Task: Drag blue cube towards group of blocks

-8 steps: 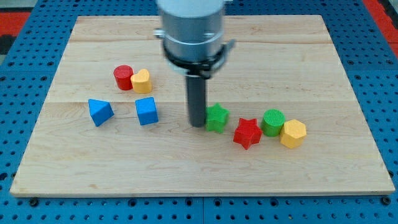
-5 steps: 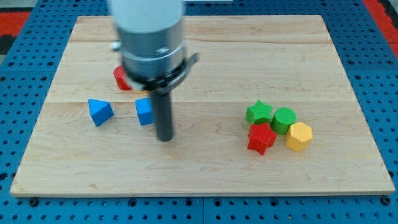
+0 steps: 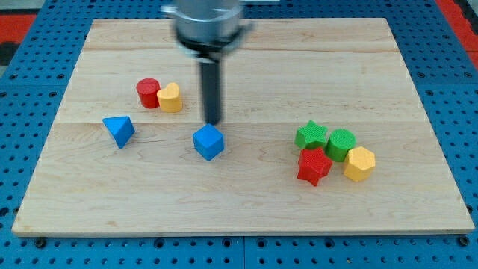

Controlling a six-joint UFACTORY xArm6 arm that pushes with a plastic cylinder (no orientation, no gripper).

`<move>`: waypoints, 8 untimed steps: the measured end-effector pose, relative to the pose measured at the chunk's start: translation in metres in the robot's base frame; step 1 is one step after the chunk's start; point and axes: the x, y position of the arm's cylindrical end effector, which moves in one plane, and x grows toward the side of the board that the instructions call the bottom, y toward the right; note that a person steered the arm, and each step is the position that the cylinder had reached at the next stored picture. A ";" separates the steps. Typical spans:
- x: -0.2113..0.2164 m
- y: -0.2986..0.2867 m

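The blue cube (image 3: 208, 142) lies turned on the wooden board (image 3: 246, 202), left of centre. My tip (image 3: 213, 122) stands just above the cube toward the view's top, very near its upper corner. A group of blocks sits at the view's right: a green star (image 3: 311, 136), a green cylinder (image 3: 341, 142), a red star (image 3: 314, 165) and a yellow hexagonal block (image 3: 359, 163), all close together. The cube is well left of that group.
A blue triangular block (image 3: 119, 130) lies at the view's left. A red cylinder (image 3: 148, 93) and a yellow block (image 3: 170, 97) touch each other above it. The arm's grey body (image 3: 208, 21) hangs over the board's top middle.
The blue cube has shifted right and down and has rotated. My tip moved from the cube's lower right to just above it. The blue triangle shifted slightly.
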 end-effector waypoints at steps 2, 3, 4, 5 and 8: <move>0.043 0.016; 0.044 0.089; 0.052 0.125; 0.044 0.026; 0.079 0.148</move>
